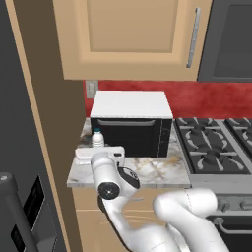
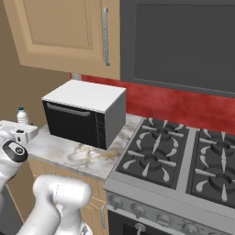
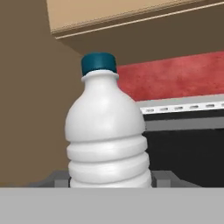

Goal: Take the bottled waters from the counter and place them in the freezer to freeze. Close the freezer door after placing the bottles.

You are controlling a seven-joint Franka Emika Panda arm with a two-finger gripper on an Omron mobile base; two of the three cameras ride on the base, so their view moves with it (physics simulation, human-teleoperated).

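Between end effector (image 3: 111, 180) pads (upright): bottle (image 3: 107, 135).

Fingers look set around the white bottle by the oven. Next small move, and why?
Probably closing the gripper. In the hand view the bottle stands upright between the fingers, which sit either side of its ribbed lower body, but the gripper doesn't seem shut on it yet. It stands on the counter close beside the oven, so grip it before lifting or swinging away.

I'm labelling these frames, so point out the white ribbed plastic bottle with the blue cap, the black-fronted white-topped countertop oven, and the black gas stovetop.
White ribbed blue-capped plastic bottle (image 3: 107, 144): hand view, ribbed body.
Black-fronted white-topped countertop oven (image 1: 130, 135): left base view, door front.
Black gas stovetop (image 2: 158, 156): right base view, front-left burner grate.
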